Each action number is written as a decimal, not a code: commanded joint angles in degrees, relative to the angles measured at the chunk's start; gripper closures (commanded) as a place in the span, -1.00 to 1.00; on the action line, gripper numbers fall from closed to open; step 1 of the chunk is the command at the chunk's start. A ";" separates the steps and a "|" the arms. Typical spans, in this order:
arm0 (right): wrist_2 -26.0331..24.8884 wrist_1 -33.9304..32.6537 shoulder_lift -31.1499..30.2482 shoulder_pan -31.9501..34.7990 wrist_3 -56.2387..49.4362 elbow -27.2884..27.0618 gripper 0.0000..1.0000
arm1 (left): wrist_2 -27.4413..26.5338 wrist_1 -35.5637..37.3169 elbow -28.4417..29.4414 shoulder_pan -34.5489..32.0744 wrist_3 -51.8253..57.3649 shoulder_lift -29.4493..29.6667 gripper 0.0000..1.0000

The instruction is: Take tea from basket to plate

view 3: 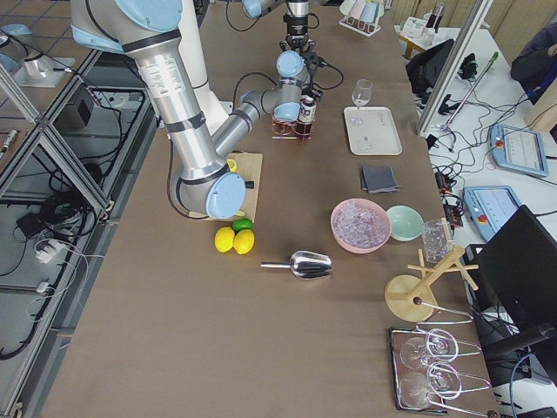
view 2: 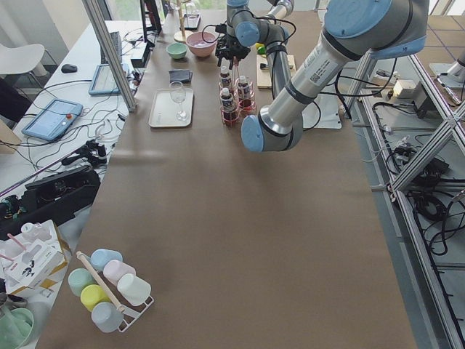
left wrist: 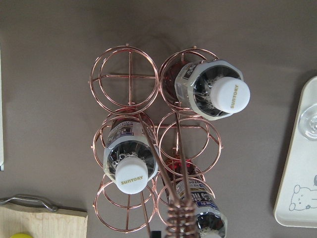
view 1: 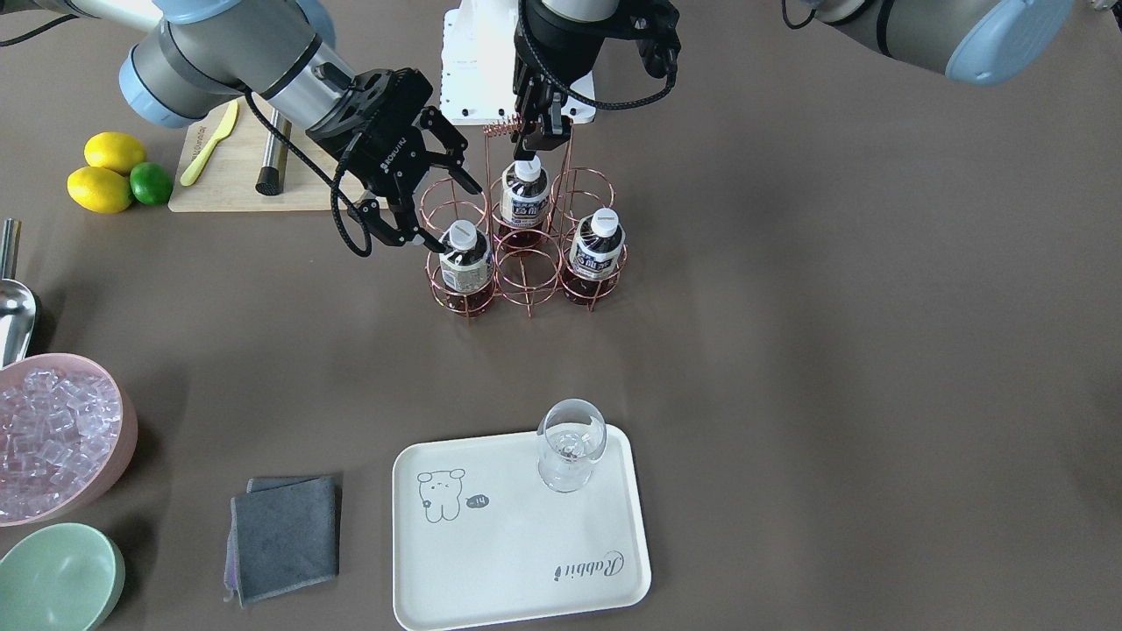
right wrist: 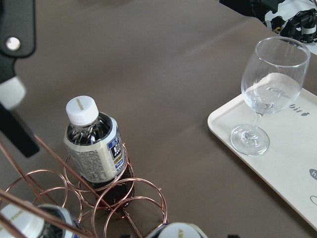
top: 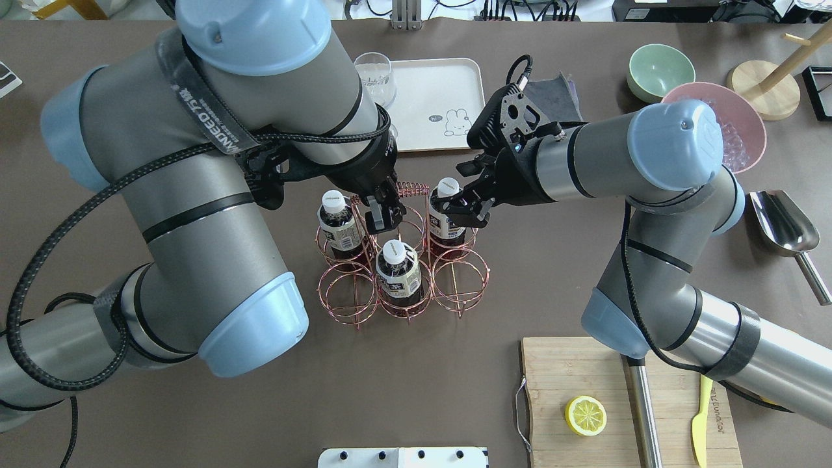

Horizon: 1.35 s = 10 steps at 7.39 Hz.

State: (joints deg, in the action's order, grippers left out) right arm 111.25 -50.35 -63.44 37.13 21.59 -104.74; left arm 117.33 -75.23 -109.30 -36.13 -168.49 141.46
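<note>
The basket (view 1: 526,267) stands mid-table with a tea bottle in three of its cells. My left gripper (view 1: 536,140) comes straight down and is shut on the basket's wire handle (top: 409,191) beside the coil. Just under it stands one tea (view 1: 524,197). My right gripper (view 1: 456,219) is open, its fingers on either side of the neck of the corner tea (view 1: 462,256), without squeezing it. The third tea (view 1: 596,247) stands at the other corner. The plate (view 1: 517,543) lies nearer the table's front edge, apart from both grippers.
A stemmed glass (view 1: 571,443) stands on the plate's corner. A grey cloth (view 1: 285,536), a pink bowl of ice (view 1: 53,434) and a green bowl (view 1: 57,578) lie beside it. A cutting board (view 1: 232,180), lemons (view 1: 101,175) and a metal scoop (view 1: 13,307) are further off.
</note>
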 commanded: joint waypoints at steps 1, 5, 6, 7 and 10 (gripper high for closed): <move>-0.86 -0.01 0.42 -0.04 -0.14 0.68 -0.34 | -0.08 0.00 -0.04 0.01 0.00 -0.04 1.00; -1.21 0.07 0.42 -0.04 0.12 0.68 0.51 | -0.08 0.00 0.22 0.18 0.00 0.05 1.00; -1.13 0.08 0.42 -0.04 0.12 0.68 1.00 | -0.08 0.00 0.31 0.36 0.00 0.05 1.00; -1.04 0.08 -0.02 -0.04 0.03 0.42 1.00 | -0.08 0.00 0.14 0.36 0.09 0.05 1.00; -0.42 -0.10 -0.55 0.05 -0.23 -2.47 1.00 | -0.17 0.00 0.22 0.36 0.09 0.05 1.00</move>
State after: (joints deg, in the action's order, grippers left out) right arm 110.49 -50.32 -63.76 37.09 21.55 -105.32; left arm 117.18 -75.23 -109.05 -35.78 -168.43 141.51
